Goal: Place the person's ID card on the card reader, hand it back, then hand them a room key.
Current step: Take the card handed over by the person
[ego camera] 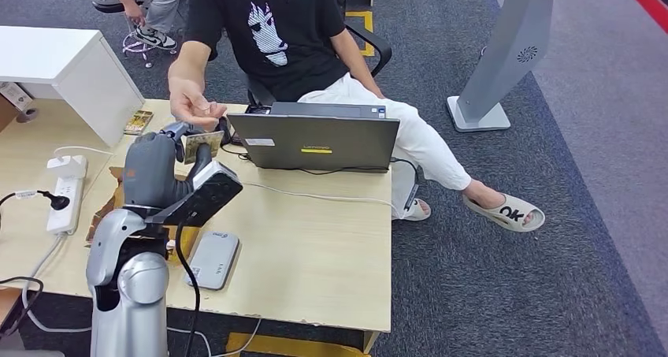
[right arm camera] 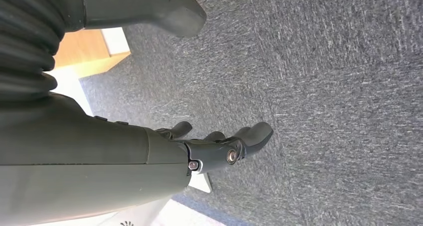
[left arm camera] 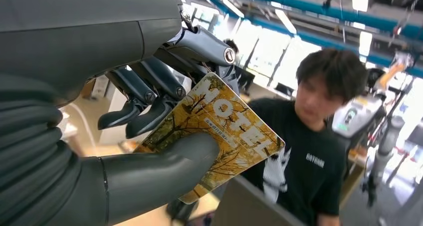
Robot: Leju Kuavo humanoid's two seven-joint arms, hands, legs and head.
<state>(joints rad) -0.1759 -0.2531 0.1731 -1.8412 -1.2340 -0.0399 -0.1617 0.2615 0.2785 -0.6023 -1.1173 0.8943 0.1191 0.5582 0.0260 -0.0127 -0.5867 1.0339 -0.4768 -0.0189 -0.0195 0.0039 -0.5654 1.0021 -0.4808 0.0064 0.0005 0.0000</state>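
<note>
My left hand (ego camera: 161,168) is raised over the far left part of the desk and pinches a yellow room key card (ego camera: 203,145) printed "HOTEL" (left arm camera: 227,131) between its thumb (left arm camera: 164,168) and fingers. The person's open hand (ego camera: 191,105) hovers palm-up just above the card, apart from it. A grey card reader (ego camera: 213,258) lies flat on the desk near the front edge, below my forearm. My right hand (right arm camera: 219,146) hangs over grey carpet with fingers spread and nothing in them.
A person in a black T-shirt (ego camera: 276,26) sits behind an open laptop (ego camera: 321,140). A white power strip (ego camera: 64,191) and cables lie at the desk's left. A white cabinet (ego camera: 71,73) stands far left, a grey kiosk stand (ego camera: 504,57) to the right.
</note>
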